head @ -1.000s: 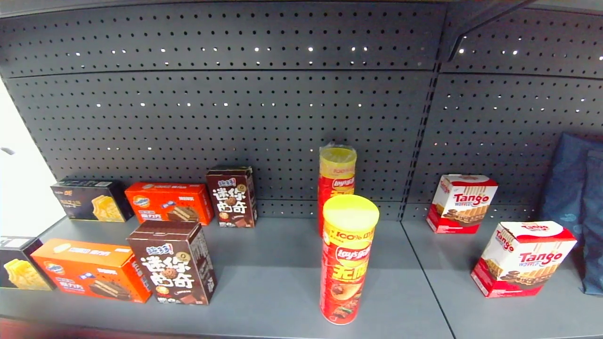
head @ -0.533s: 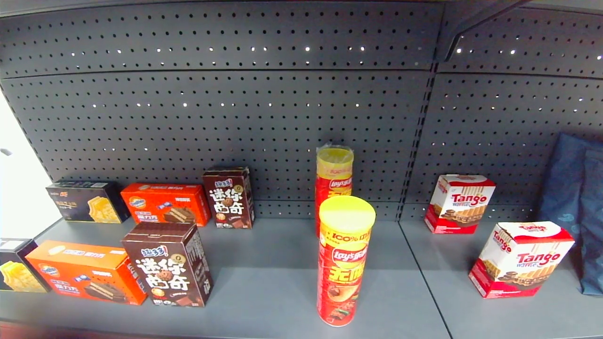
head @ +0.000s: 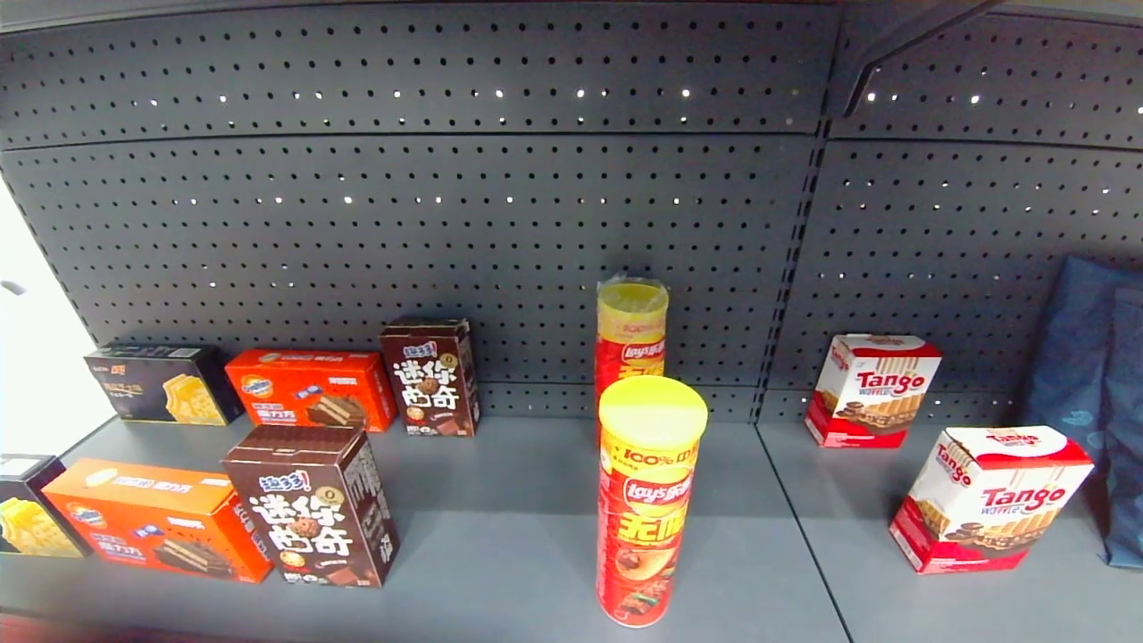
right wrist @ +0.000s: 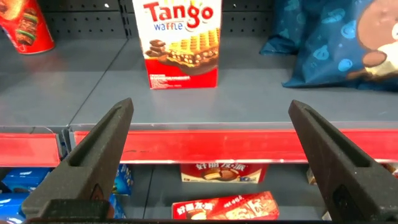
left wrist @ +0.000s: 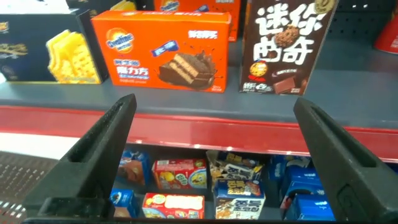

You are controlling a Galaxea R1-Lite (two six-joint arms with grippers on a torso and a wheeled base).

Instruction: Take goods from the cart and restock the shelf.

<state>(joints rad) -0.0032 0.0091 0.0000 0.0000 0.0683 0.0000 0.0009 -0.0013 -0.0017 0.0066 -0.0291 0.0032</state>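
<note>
The grey shelf point(head: 518, 527) carries goods in rows of two: black boxes point(head: 161, 384), orange boxes point(head: 152, 518), brown boxes point(head: 312, 509), tall red chip cans point(head: 647, 500) and red-and-white wafer boxes point(head: 991, 496). My left gripper point(left wrist: 214, 106) is open and holds nothing, in front of the shelf's red edge point(left wrist: 205, 127), facing the orange box point(left wrist: 161, 50) and the brown box point(left wrist: 286, 46). My right gripper point(right wrist: 211, 107) is open too, with nothing in it. It faces the wafer box point(right wrist: 182, 43) from before the red edge point(right wrist: 211, 146).
Blue bags point(head: 1089, 375) lean at the shelf's far right, also the blue bags point(right wrist: 336, 43) beside the wafer box. A lower shelf holds several small packs point(left wrist: 205, 186) and flat red boxes point(right wrist: 221, 205). Bare shelf lies between the brown boxes and the cans, and between cans and wafer boxes.
The whole head picture has shifted slightly, so the camera moved. The goods on the shelf have kept their places.
</note>
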